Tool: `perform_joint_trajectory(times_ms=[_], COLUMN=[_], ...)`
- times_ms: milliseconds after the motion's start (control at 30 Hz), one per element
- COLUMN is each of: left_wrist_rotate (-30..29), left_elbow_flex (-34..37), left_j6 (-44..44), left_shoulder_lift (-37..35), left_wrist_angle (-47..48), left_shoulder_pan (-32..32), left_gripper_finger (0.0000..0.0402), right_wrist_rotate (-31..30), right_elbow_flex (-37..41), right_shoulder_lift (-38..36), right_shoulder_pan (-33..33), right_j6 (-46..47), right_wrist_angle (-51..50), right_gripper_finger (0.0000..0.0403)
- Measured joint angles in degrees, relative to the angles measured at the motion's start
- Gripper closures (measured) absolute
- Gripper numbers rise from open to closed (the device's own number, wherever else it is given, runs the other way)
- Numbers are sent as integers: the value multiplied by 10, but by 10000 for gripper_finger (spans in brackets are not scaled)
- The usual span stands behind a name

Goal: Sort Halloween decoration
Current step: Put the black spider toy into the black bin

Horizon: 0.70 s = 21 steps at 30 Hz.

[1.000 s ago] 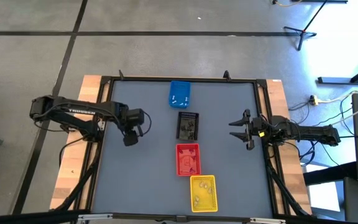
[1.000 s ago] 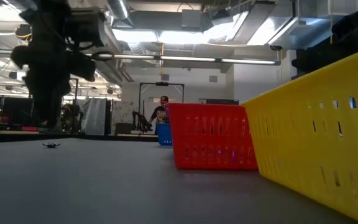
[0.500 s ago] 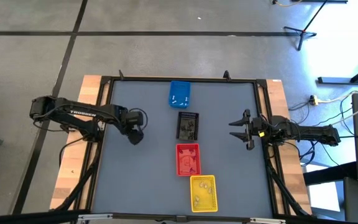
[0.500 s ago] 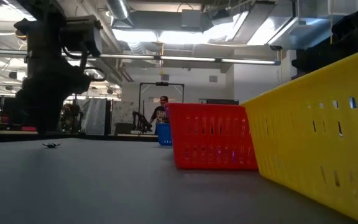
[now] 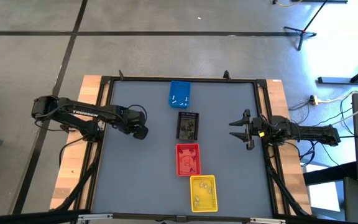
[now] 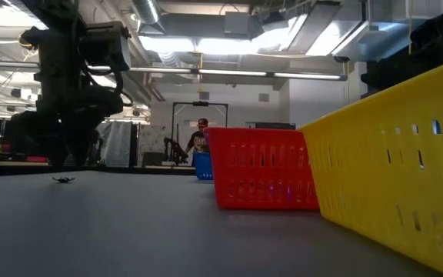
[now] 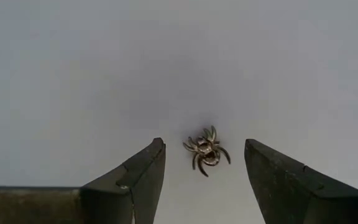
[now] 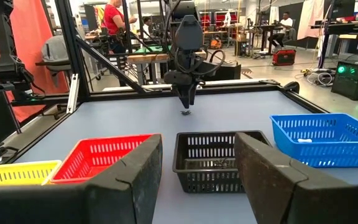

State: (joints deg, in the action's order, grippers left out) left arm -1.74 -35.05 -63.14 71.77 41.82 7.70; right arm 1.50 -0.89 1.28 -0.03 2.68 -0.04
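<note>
Halloween decoration pieces sit mostly in four trays lined down the middle of the grey table (image 5: 229, 174). Yellow tray (image 5: 204, 192) is nearest the front edge with pale pieces inside, then red tray (image 5: 188, 159), black tray (image 5: 188, 125) with dark bits, and blue tray (image 5: 179, 93) at the far end with small white pieces. In the right wrist view the trays read yellow, red, black, blue across.

Left arm reaches in from the table's left side, left gripper (image 5: 140, 131) hanging over bare table to the left of the black tray. Its fingers (image 7: 138, 177) are spread wide and hold nothing. One loose piece, a spider (image 7: 206, 150), lies flat on the table in the gap between them, about midway, touching neither. Low view shows the spider as a small dark shape on the table under the arm. Right wrist view shows it directly below the left gripper.

Right gripper (image 5: 246, 130) waits at the right side of the table, fingers (image 8: 132, 180) apart and empty, pointing toward the trays.
</note>
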Motion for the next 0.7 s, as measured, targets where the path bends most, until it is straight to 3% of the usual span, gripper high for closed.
perform_joint_trajectory(times_ms=[700], left_wrist_rotate=[16], left_elbow_flex=[-1], left_j6=[-43], left_shoulder_lift=[76], left_wrist_angle=[-33], left_shoulder_pan=[0], left_gripper_finger=[193], right_wrist_rotate=[0], right_elbow_flex=[0], right_shoulder_lift=[0], right_shoulder_pan=[0], right_j6=[0], right_wrist_angle=[0], right_gripper_finger=[205])
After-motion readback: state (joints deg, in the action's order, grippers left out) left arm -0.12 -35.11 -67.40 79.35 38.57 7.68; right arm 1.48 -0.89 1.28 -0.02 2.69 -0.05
